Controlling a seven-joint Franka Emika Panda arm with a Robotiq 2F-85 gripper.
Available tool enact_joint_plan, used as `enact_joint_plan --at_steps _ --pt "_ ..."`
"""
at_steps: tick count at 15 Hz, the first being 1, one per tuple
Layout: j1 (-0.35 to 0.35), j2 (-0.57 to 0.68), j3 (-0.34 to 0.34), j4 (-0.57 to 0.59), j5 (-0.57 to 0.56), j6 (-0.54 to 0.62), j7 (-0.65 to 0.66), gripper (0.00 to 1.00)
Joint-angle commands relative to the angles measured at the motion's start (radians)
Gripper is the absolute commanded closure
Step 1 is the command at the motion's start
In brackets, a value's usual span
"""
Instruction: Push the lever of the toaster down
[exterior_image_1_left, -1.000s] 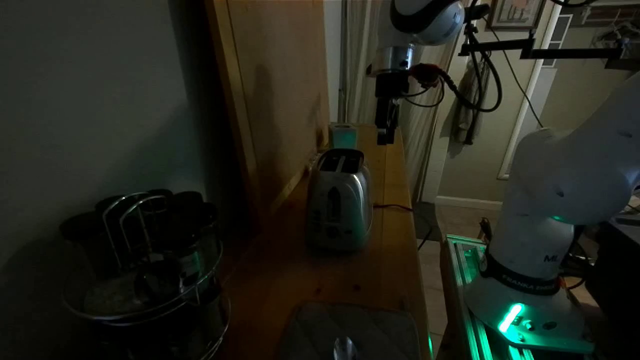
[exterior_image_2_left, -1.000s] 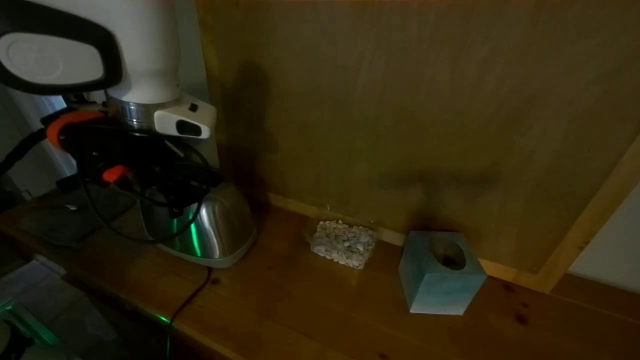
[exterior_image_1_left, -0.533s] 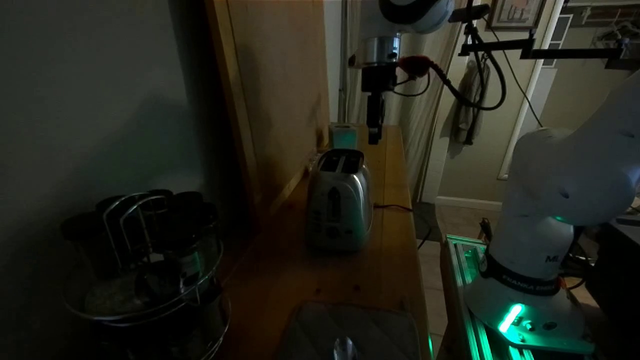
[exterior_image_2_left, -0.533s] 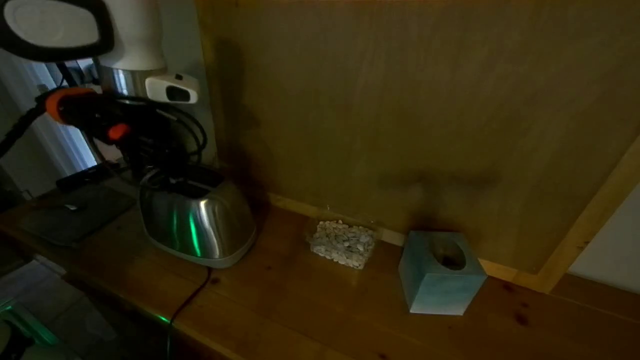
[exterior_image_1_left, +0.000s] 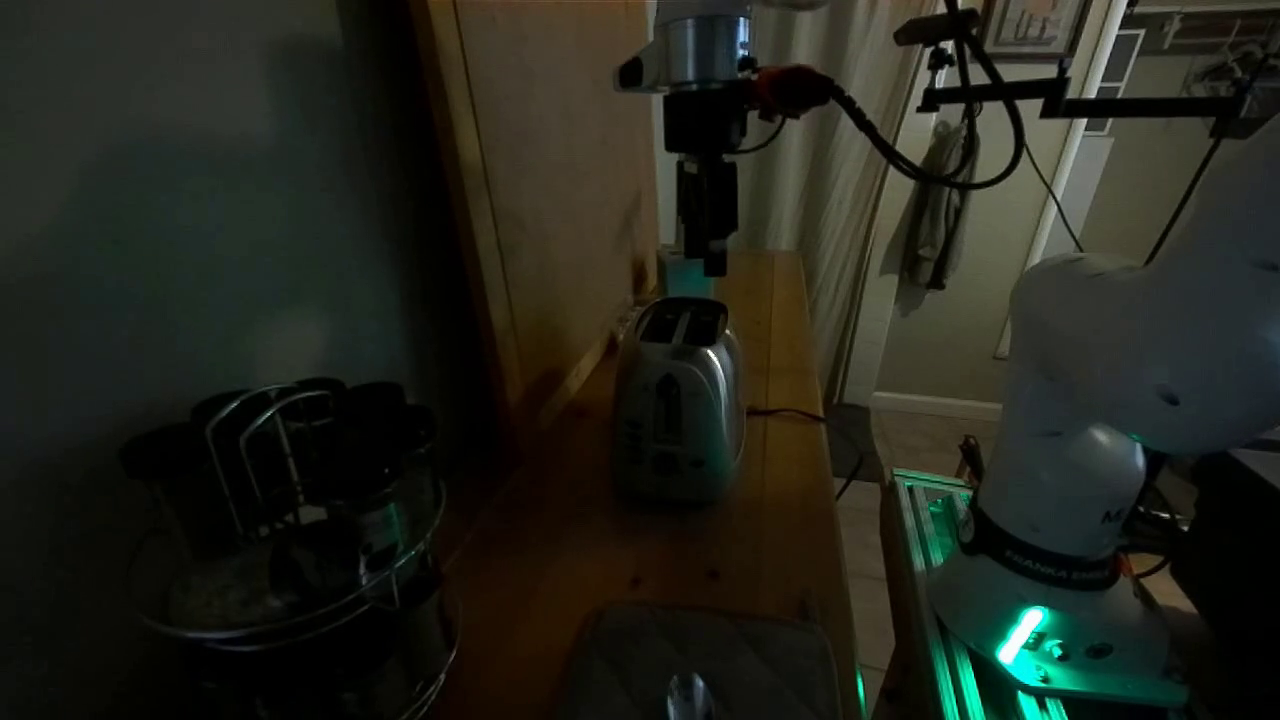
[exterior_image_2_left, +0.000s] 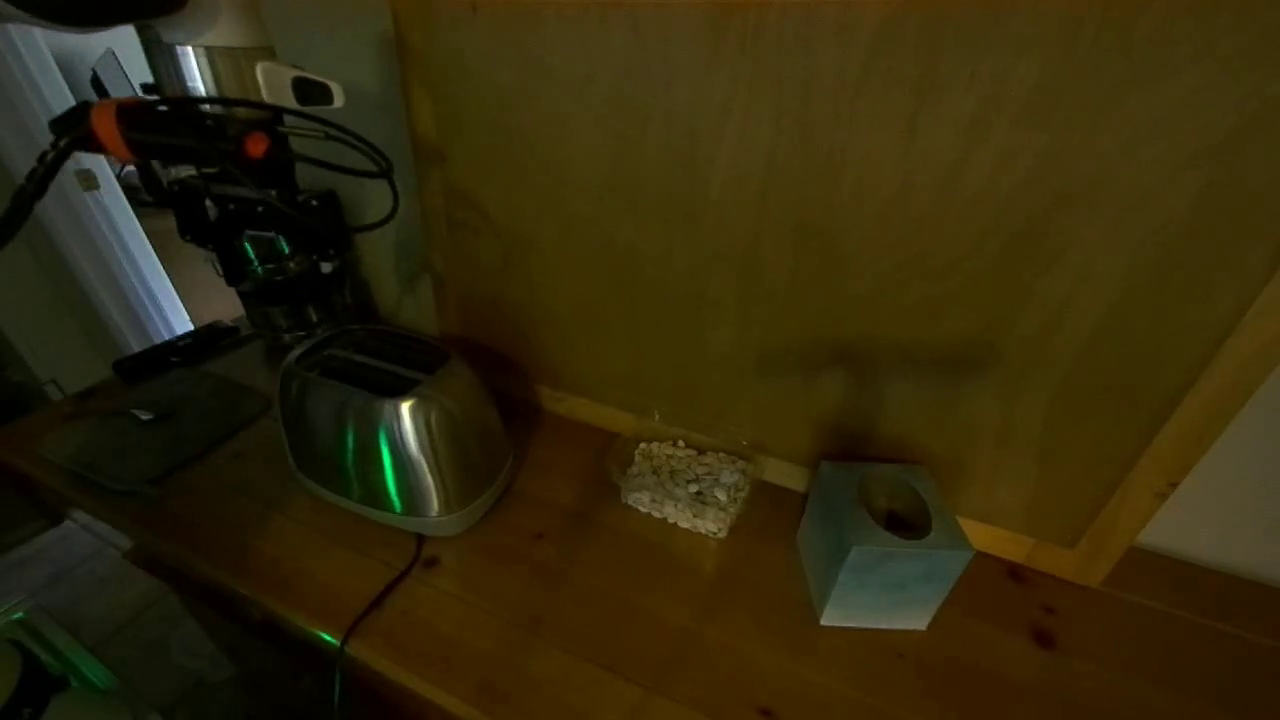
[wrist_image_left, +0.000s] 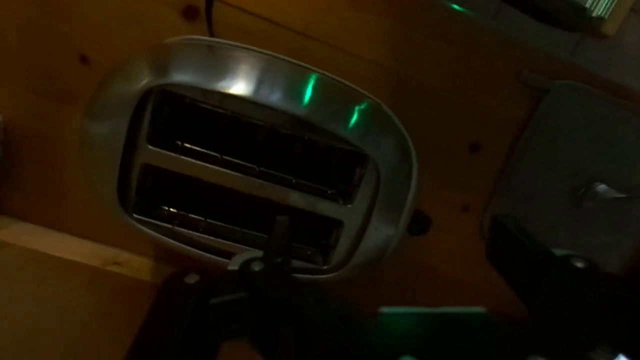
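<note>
The silver toaster (exterior_image_1_left: 690, 400) stands upright on the wooden counter, its two slots facing up. On its narrow end, in an exterior view, is a dark upright slot with the lever (exterior_image_1_left: 668, 388) near its upper part. From above, a small dark knob (wrist_image_left: 419, 223) juts out from that end; whether it is the lever or a dial I cannot tell. My gripper (wrist_image_left: 391, 221) points down above the toaster, jaws wide apart and holding nothing. In the wrist view one finger (wrist_image_left: 282, 240) overlaps a slot, while the other lies beyond the knob end. An exterior view shows the gripper (exterior_image_2_left: 295, 325) behind the toaster's top.
A wire rack of dark-lidded jars (exterior_image_1_left: 290, 560) stands near the wall. A grey mat (exterior_image_1_left: 620, 660) with a spoon (exterior_image_1_left: 690, 695) lies beyond the lever end. Along the wooden panel (exterior_image_2_left: 850, 200) are a pebble bag (exterior_image_2_left: 688, 488) and a tissue box (exterior_image_2_left: 885, 570). A cord (exterior_image_2_left: 385, 590) trails off the counter.
My arm has travelled toward the toaster's lever end and the panel side, uncovering the toaster's body and top in an exterior view. The jaws stay open and the toaster has not moved.
</note>
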Motion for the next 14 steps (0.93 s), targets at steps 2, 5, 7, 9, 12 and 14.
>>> enact_joint_plan --at_steps 2,5,7,9,12,14 --pt "0.068 0.076 -0.011 0.034 -0.023 0.017 -0.189 0.0" --pt "0.099 0.092 0.012 0.025 -0.022 0.018 -0.294 0.0" --pt "0.123 0.095 0.035 0.014 -0.023 0.013 -0.354 0.0" --pt "0.141 0.098 0.056 0.003 -0.028 0.013 -0.416 0.0" --pt "0.155 0.105 0.076 -0.013 -0.064 0.033 -0.524 0.0" --pt "0.144 0.099 0.085 -0.007 -0.029 0.015 -0.479 0.0"
